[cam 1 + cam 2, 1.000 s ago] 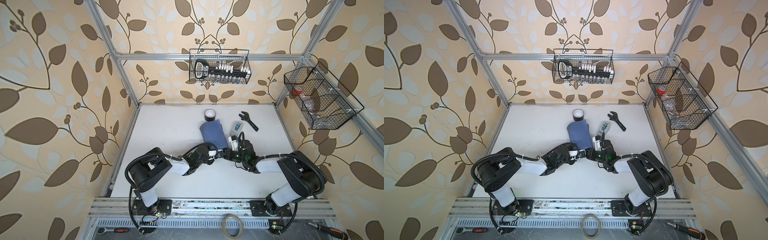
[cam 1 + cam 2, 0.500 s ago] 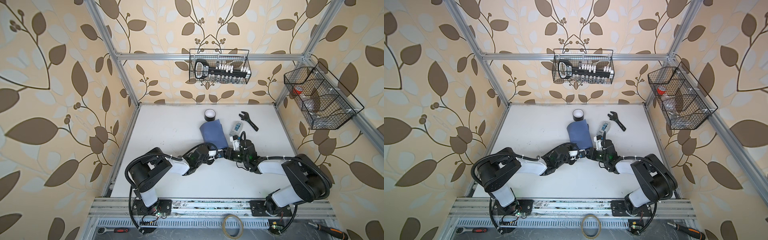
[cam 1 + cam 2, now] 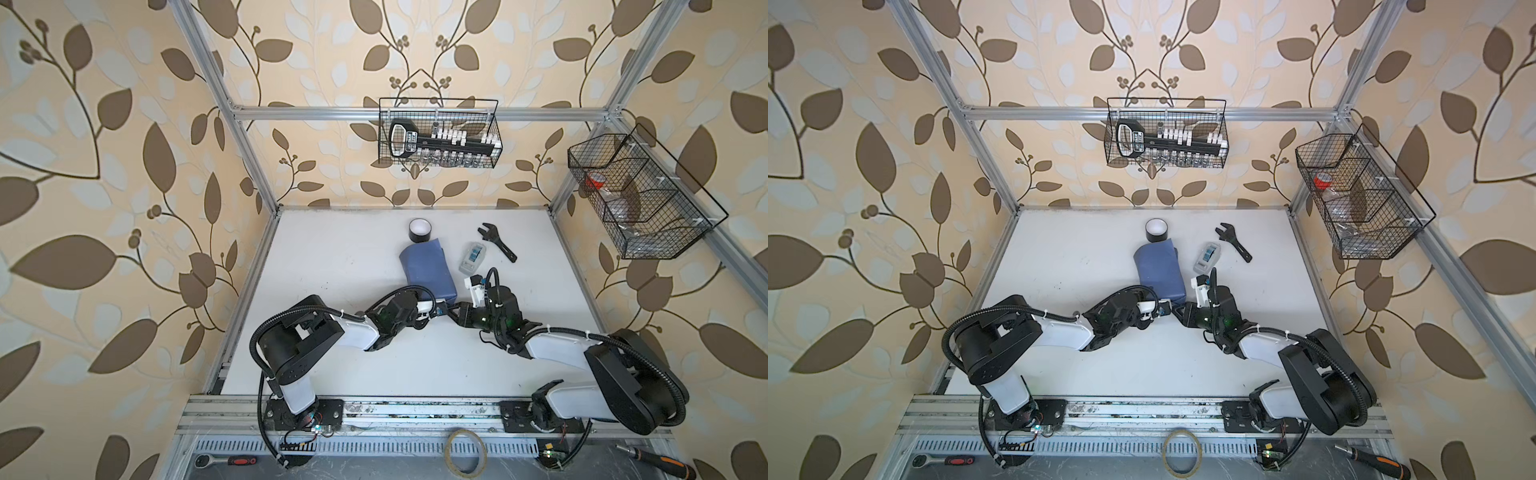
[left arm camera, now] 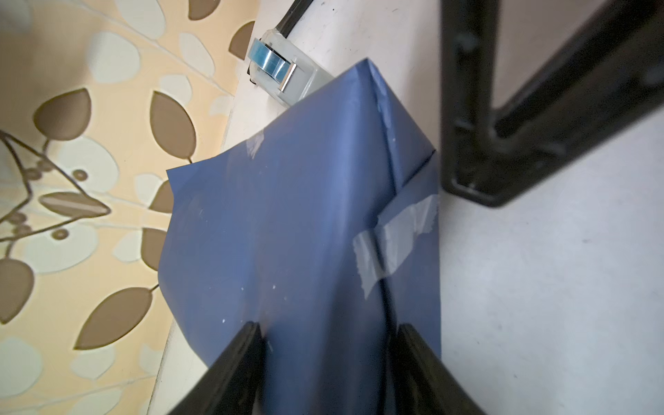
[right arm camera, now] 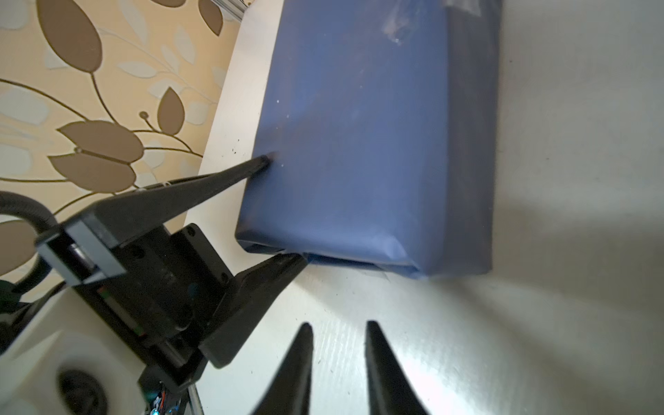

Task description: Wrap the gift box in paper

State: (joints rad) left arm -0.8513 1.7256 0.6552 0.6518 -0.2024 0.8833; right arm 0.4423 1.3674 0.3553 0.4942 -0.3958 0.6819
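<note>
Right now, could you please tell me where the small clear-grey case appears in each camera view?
In a top view: clear-grey case on the table, between the paper and the black wrench.
In a top view: the case, same spot.
Left wrist: the case behind the paper's far corner, partly hidden.
Right wrist: not in it.
Shared landmark: the paper, in all four views.
</note>
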